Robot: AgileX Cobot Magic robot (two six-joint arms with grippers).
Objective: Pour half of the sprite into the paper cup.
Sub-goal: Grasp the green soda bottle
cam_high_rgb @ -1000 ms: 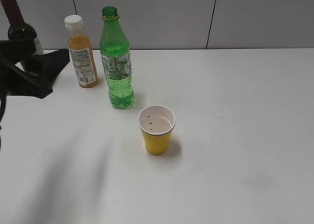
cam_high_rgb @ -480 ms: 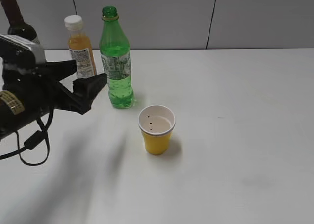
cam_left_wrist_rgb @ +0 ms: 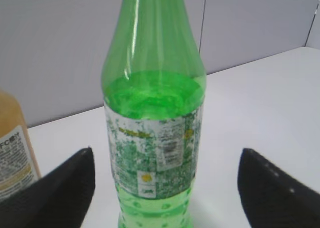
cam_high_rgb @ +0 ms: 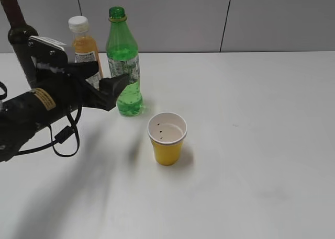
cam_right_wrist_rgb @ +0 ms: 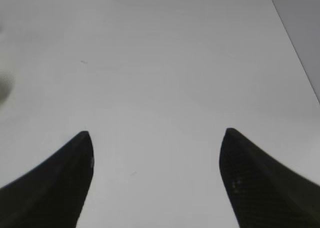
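Observation:
The sprite stands upright and capped at the back left of the white table, its green-white label facing me. In the left wrist view the sprite fills the middle, filled to above the label. My left gripper is open just left of the bottle at label height; in its own view the left gripper has a dark finger on each side of the bottle with clear gaps, touching nothing. The yellow paper cup stands in front of the bottle, to its right. My right gripper is open over bare table, out of the exterior view.
An orange juice bottle with a white cap stands just left of the sprite, partly behind my left arm; the juice bottle shows at the left edge. A dark wine bottle stands at the far left. A grey wall runs behind the table.
My left arm has swept in from the left edge toward the sprite, and its jaws have spread wider. Bottles and cup have not moved.

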